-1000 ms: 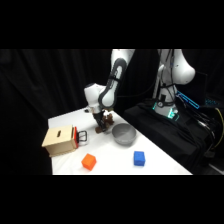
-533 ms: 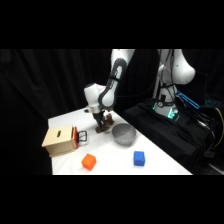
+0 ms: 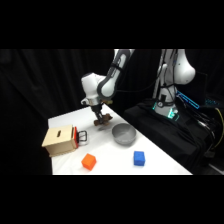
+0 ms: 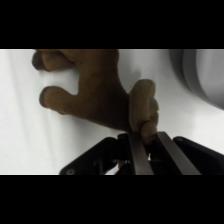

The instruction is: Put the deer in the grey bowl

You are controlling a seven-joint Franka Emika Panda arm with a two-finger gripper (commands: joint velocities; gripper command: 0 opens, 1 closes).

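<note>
Toward the table's (image 3: 150, 167) far edge, gripper (image 4: 145, 145) clenched on the deer (image 4: 95, 95), now lifted slightly since a moment ago; grey bowl (image 3: 123, 135) just beside, carry pending.

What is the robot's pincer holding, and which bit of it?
The pincer is shut on the deer, pinching one thin end of the toy between its fingers. Whether that part is a leg or the head cannot be told.
</note>
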